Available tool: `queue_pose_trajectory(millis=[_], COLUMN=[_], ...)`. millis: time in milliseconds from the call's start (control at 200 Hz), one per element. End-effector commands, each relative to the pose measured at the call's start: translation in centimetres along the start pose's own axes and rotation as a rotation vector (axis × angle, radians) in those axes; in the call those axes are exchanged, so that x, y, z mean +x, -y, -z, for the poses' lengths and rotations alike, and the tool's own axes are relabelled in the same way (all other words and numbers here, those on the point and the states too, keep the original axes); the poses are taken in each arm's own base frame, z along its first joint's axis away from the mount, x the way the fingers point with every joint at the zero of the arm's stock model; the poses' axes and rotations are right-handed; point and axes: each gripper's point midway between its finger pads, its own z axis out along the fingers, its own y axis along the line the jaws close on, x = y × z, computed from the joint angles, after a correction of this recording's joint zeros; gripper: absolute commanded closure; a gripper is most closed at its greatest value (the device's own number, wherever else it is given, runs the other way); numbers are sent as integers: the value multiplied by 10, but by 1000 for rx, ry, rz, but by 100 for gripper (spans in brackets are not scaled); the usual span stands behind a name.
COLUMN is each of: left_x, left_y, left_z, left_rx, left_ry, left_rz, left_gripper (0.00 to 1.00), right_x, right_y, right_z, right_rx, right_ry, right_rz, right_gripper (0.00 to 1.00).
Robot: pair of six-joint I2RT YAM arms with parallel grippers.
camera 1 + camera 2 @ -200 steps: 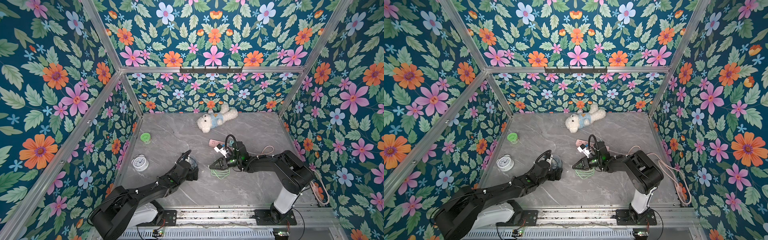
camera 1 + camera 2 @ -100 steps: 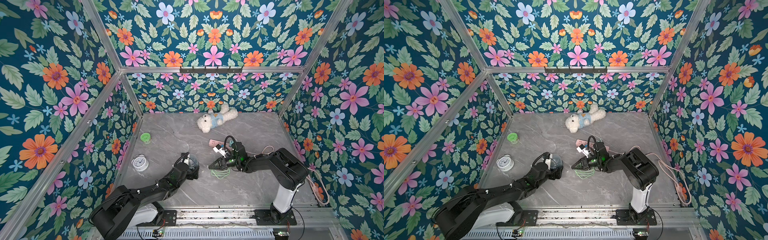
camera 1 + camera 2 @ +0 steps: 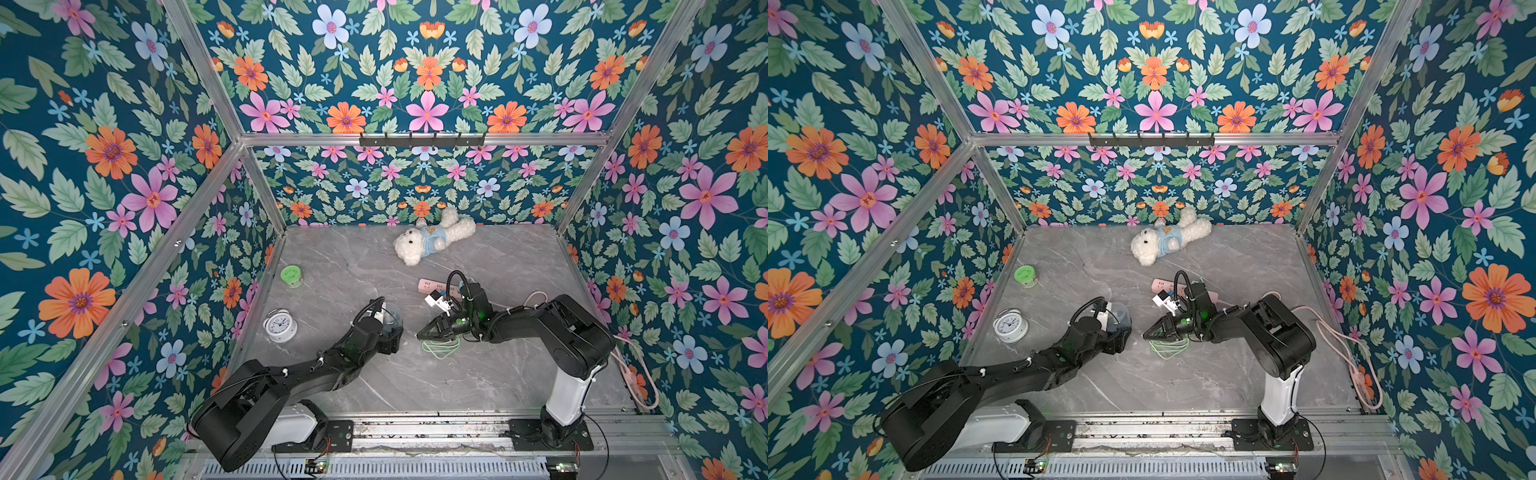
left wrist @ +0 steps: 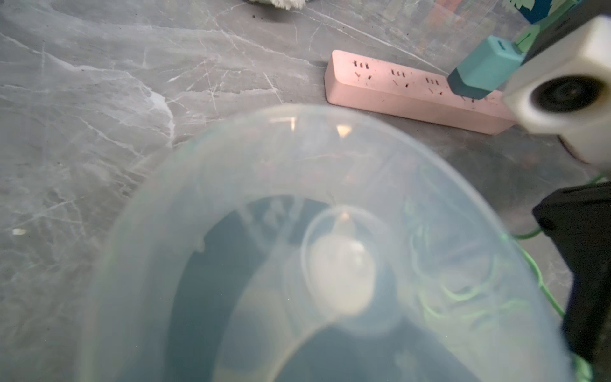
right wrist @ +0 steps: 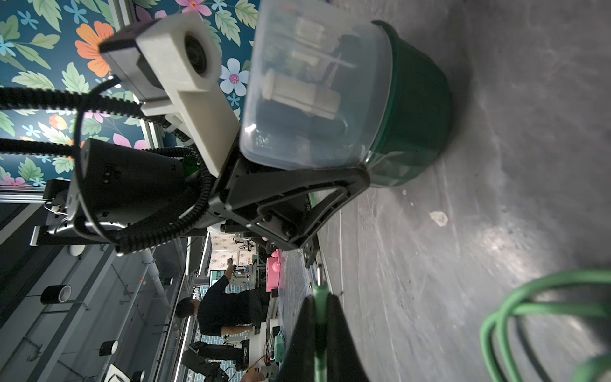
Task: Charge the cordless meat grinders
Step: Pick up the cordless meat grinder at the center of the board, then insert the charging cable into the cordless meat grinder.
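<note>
**Left arm at the grinder, right arm holding the green cable**

The grinder (image 3: 391, 321) stands upright on the tabletop (image 3: 415, 386), left of centre and to the right of the white clock (image 3: 281, 325). The left gripper (image 3: 388, 331) has its jaws either side of it, with one finger (image 5: 314, 180) against its side where dome meets base. Whether they clamp it cannot be told. Just right of it, the right gripper (image 3: 423, 333) has its jaws closed on the plug end of the green cable (image 5: 319, 297). The pink power strip (image 3: 430, 286) lies just beyond.
</note>
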Motion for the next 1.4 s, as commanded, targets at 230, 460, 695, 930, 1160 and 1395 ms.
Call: queue_pose_trajectory(millis=[230,460,695,930,1160,1395], left_x=[-46,-69,-68,-70,-74,-72], left_y=[14,17,22,27,29,29], left_z=[18,29,38,46,47,47], left_rx=[77,116,210,256,269,271], left_ry=[67,133,214,259,275,270], left_rz=[115,226,299,282,277,271], left_gripper=[23,21,22,23,22,22], right_x=[11,1,-13,-20,-19,-26], right_y=[-5,-21,-31,-29,-25,-29], right_z=[-1,-9,-18,-23,-27,-28], right_rx=[-30,-96,-167,-185,-177,-185], right_ry=[-39,-38,-41,-38,-41,-33], right_rz=[-52,-38,-25,-57,-78,-72], right_gripper=[98,98,98,98,98,98])
